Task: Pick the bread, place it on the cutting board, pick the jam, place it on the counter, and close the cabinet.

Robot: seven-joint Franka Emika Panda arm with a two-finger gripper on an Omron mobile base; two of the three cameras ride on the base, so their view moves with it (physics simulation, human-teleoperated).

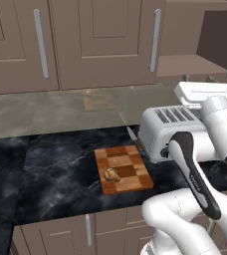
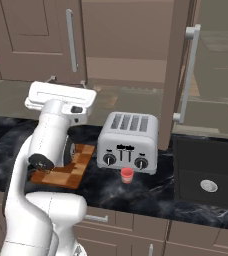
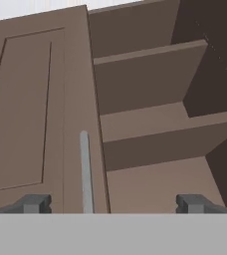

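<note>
Bread (image 1: pixel 111 175) already sitting on the checkered cutting board (image 1: pixel 130 167), jam (image 2: pixel 127 174) down on the black marble counter (image 1: pixel 56 169) just in front of the toaster (image 2: pixel 127 141). Only left: shutting the cabinet (image 3: pixel 150 114), right door (image 2: pixel 178 75) swung out, shelves bare. Gripper (image 3: pixel 113 203) spread wide, holding nothing, aimed at the opening. No readable labels or brands anywhere.
</note>
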